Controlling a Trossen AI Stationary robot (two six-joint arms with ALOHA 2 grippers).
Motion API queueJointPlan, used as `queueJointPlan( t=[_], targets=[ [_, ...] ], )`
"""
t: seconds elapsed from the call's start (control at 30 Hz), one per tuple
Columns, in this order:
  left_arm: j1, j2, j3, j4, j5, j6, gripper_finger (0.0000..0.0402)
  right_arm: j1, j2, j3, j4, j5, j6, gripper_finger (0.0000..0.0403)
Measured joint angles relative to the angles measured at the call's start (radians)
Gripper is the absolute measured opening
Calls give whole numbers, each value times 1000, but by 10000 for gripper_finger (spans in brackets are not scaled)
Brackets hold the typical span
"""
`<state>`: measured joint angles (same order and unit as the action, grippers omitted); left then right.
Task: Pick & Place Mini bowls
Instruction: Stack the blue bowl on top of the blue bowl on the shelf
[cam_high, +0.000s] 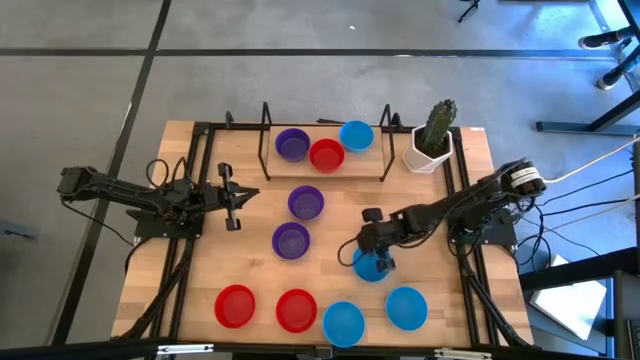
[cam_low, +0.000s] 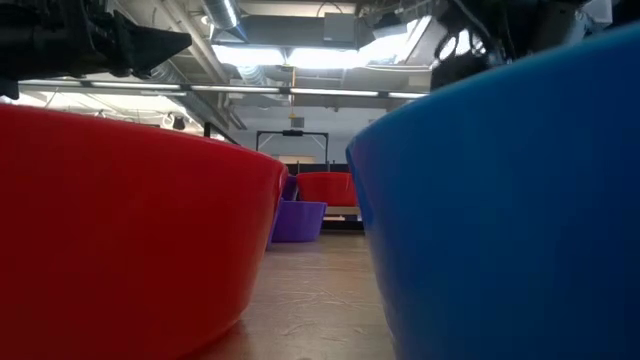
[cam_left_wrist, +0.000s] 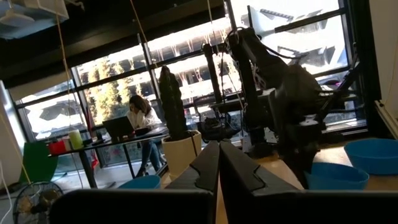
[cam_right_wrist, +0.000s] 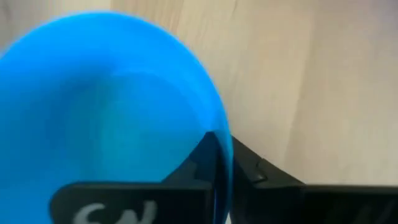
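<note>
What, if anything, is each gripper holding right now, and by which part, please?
The right gripper is shut on a blue mini bowl, pinching its rim wall between the fingers. The left gripper is shut and holds nothing.

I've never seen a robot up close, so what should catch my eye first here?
The bright mini bowls scattered over the wooden table, red, purple and blue, with three more on the rack at the far edge. Then the right pincer, shut on the rim of a blue bowl, and the potted cactus in the corner.
</note>
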<state>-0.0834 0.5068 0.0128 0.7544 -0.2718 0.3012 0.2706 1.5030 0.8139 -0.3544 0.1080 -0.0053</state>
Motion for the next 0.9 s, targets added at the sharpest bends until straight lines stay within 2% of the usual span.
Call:
queueJointPlan(
  t=[0.27, 0.43, 0.67, 0.9],
  targets=[
    [0, 0, 0, -4, 0, 0, 4, 25, -242, -3, 39, 0, -53, 9],
    [0, 0, 0, -4, 0, 0, 8, 53, -446, -57, 156, -31, -116, 7],
    [0, 0, 0, -4, 0, 0, 4, 47, -698, -290, 455, -28, -165, 6],
    [0, 0, 0, -4, 0, 0, 8, -17, -892, -509, 738, -29, -291, 6]
  ],
)
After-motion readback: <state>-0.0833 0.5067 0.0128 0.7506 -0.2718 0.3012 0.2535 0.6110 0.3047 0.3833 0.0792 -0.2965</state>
